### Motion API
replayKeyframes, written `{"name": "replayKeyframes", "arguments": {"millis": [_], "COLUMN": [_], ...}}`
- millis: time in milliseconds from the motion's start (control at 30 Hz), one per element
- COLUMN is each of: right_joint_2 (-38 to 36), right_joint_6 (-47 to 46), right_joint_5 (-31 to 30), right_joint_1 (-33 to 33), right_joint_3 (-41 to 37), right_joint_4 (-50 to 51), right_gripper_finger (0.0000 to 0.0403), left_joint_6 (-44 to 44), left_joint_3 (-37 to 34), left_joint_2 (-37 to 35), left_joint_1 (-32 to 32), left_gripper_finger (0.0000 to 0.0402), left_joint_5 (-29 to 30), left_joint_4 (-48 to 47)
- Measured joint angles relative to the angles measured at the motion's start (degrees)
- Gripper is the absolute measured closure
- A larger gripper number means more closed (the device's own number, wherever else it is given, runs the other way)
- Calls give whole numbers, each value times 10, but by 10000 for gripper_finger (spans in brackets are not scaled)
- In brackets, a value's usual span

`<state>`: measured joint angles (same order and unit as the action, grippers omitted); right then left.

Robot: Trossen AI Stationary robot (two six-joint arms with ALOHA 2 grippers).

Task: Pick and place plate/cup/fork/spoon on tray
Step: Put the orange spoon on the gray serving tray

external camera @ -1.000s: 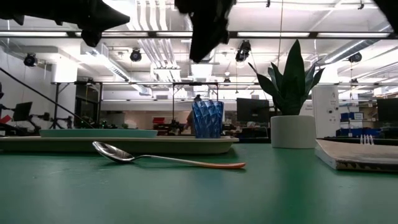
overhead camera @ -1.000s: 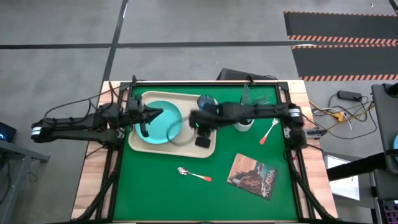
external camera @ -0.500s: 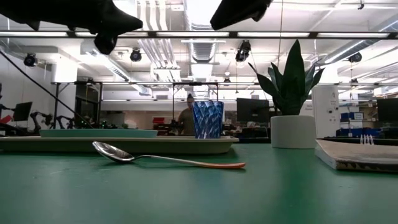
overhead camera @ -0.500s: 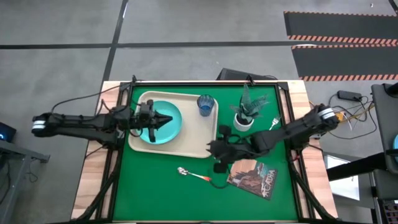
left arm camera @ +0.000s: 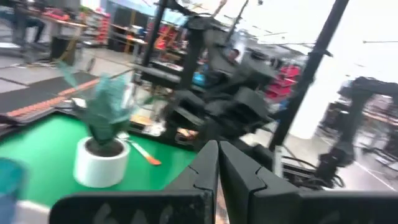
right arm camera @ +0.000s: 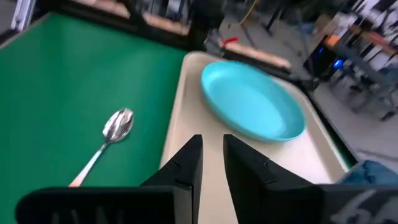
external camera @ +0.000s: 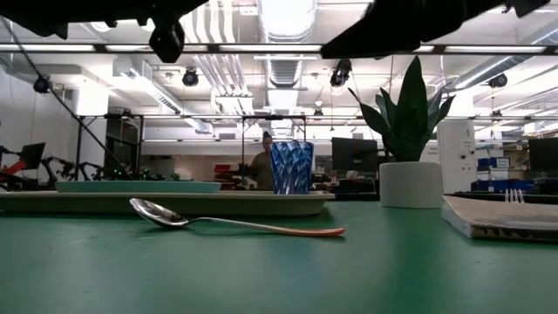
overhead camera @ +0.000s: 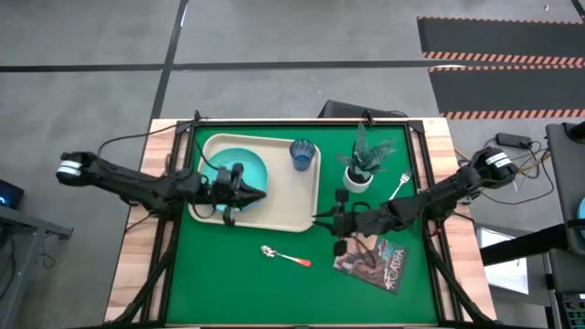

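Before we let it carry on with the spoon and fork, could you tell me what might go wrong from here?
The spoon lies flat on the mat, so the right pincer may slip off it. The fork lies close to the potted plant, which an approaching arm might knock. The book beside the pincer could get nudged.

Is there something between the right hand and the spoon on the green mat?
Nothing visible does. The right hand hangs above the mat beside the tray, and the spoon lies in the open on the bare green mat, nearer the front. The book lies to the side, off that path.
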<state>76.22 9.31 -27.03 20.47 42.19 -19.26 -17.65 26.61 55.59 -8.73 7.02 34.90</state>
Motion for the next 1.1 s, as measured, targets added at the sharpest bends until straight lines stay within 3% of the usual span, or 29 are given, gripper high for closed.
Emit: {"name": "replayKeyframes", "arguments": {"millis": [133,267,500,667,800,900,967,1100], "right_joint_2": [-35,-79,-150,-198,-227,-241,-246,-248], "right_joint_6": [30,46,67,68,76,88,99,115], "right_joint_5": [6,41,113,120,120,120,120,121], "right_joint_1": [-19,-41,-45,-45,-45,-45,-45,-45], "right_joint_3": [-41,-45,-48,-49,-50,-50,-50,-50], "right_joint_4": [-89,-92,-67,-4,33,41,41,41], "right_gripper_finger": [355,360,360,360,360,360,360,360], "left_joint_6": [-1,-23,-150,-297,-424,-480,-467,-307], "left_joint_3": [-1,7,75,145,232,312,353,398], "left_joint_2": [78,152,271,313,326,343,360,394], "left_joint_1": [-51,-85,-127,-142,-143,-143,-147,-166], "left_gripper_finger": [402,402,402,402,402,402,402,402], "left_joint_5": [45,57,135,143,130,77,26,-48], "left_joint_4": [95,170,122,-55,-320,-513,-600,-623]}}
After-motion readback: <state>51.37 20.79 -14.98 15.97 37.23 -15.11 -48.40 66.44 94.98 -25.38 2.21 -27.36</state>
